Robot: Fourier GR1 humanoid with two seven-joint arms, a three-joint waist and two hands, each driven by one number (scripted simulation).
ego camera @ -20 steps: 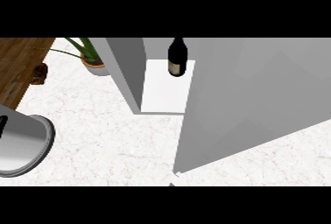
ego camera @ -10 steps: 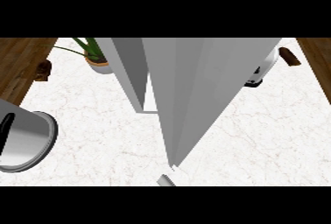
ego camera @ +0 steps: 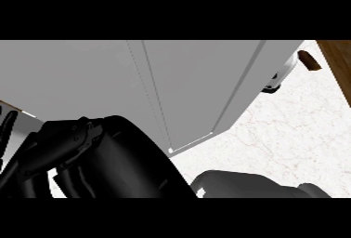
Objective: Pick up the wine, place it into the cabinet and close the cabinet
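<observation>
A: What is nearest in the head view?

B: A big black hand point(ego camera: 89, 162) fills the near left corner. It comes in from the right side, so I take it as the right hand. It is very close to the camera, and the fingers point(ego camera: 48, 153) look bent, lying next to each other. I cannot see anything inside them, but so near to the lens I cannot tell for sure how far the hand is open.

A: And the other hand?

B: At the near edge, a little right of the middle, there is a grey rounded forearm point(ego camera: 254, 185). Its hand is the black one; the left hand does not show, so I can say nothing about its state.

A: What is behind the hand?

B: The grey cabinet point(ego camera: 103, 83) takes most of the upper left and the middle. Its door point(ego camera: 198, 88) still stands partly open; I see only thin seams along the panels. The white marble floor point(ego camera: 288, 135) is on the right side.

A: Where is the wine?

B: I cannot see the wine bottle anywhere. Far right, just beside the cabinet, a white object point(ego camera: 277, 81) looks out partly, and I cannot say what it is. Next to it is a small brown thing point(ego camera: 308, 59), and a wooden strip point(ego camera: 339, 60) runs along the far right edge.
</observation>
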